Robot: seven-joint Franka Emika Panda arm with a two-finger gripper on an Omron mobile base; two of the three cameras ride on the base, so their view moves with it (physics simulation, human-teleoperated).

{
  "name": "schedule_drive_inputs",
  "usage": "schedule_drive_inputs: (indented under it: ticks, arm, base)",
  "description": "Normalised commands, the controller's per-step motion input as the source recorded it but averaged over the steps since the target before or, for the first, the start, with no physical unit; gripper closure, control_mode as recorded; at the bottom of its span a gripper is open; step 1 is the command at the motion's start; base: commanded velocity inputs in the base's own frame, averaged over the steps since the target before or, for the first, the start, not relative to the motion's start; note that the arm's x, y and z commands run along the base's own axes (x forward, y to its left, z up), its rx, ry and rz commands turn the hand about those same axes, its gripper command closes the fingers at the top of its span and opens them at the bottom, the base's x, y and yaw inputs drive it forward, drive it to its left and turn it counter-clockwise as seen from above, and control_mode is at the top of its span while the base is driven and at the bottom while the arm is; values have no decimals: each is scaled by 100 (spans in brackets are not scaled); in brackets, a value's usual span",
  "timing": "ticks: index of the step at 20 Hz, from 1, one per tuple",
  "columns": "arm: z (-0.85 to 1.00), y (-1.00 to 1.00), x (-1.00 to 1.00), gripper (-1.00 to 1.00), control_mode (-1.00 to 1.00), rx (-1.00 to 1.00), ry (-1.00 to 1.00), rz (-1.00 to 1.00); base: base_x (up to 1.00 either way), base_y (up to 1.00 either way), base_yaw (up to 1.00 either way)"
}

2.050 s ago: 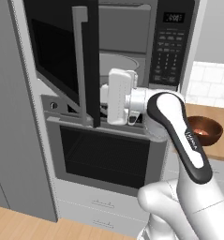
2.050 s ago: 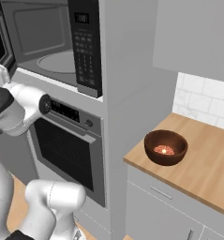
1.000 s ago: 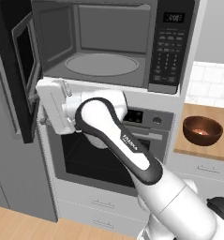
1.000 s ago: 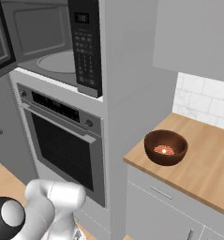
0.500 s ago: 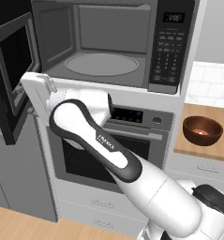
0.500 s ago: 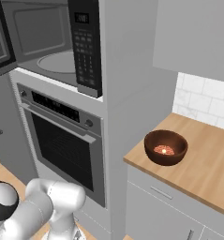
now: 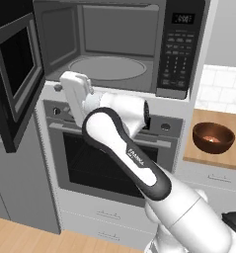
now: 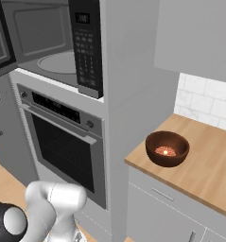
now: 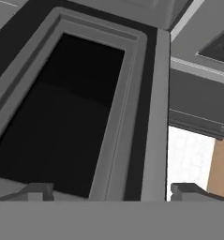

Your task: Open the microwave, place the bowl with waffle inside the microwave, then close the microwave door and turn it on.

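bowl: left base view — the bowl [image 7: 213, 138] sits at the right edge of the frame on the tabletop [image 7: 235, 157], upright, with the waffle [image 7: 213, 140] a faint orange spot inside.
door: same view — the door [image 7: 16, 79] hangs swung out at the left edge, leaving the microwave [image 7: 119, 47] cavity bare across the top, turntable in plain sight.
arm: same view — the white hand sits at centre left, just under the cavity's lower lip; its finger end is hidden here, so the jaws cannot be read from this side.
bowl vs hand: the bowl lies far right of the hand and lower in the frame, well apart, with the oven [image 7: 109, 160] front between them.
right base view — bowl: centre right on the tabletop, round, so no long axis to line up with; rim faces up, waffle glowing orange at the bottom.
right base view — microwave: upper left, keypad facing the camera, cavity bare.
hand view — gripper: the gripper [image 9: 112, 191] shows both tips at the bottom corners, spread wide, nothing between them.
hand view — facing: the camera looks at the door's grey inner frame and dark window, not at the bowl.
judgement: opening looks done; the next move likely needs a swing away from the door toward the bowl.
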Motion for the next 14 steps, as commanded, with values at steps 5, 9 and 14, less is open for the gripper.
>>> schedule_drive_inputs:
  ticks: [5, 9, 14]
  arm:
    - [41, -100, 0, -100, -100, -1, 22, -5]
    - [11, -100, -8, -100, -100, -21, 12, -9]
    - [-13, -100, -21, -100, -100, -47, 10, -15]
  base:
    - [0, 0, 0]
    - [0, 0, 0]
    - [0, 0, 0]
